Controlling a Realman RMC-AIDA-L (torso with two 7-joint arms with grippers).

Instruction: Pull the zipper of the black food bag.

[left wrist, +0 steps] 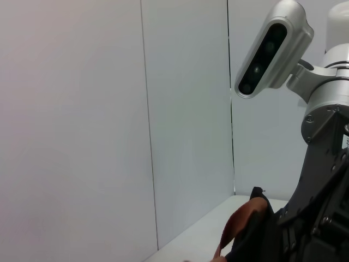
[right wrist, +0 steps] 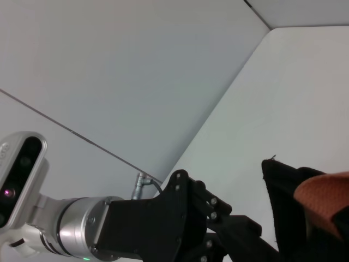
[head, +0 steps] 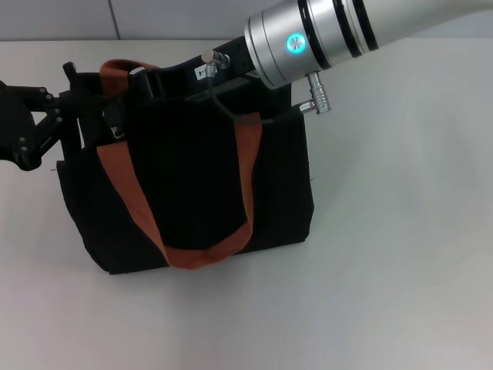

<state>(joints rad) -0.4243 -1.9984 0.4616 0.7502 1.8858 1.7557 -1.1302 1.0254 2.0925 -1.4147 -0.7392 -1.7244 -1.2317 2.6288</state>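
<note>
The black food bag [head: 192,185] stands upright in the middle of the table, one orange-brown handle [head: 127,193] draped over the front, the other up at the top. My left gripper [head: 65,108] is at the bag's top left corner, touching the fabric. My right gripper [head: 166,77] reaches in from the upper right and lies over the bag's top edge near the back handle. The zipper pull is hidden behind the right gripper and the bag's top. The left wrist view shows a bag corner [left wrist: 256,199] and a strap [left wrist: 237,229]. The right wrist view shows the left gripper [right wrist: 240,229] beside the bag corner [right wrist: 283,207].
The white table [head: 400,254] stretches to the right of and in front of the bag. A pale wall [head: 154,19] runs along the back. A cable and plug [head: 312,96] hang from the right wrist over the bag's top right.
</note>
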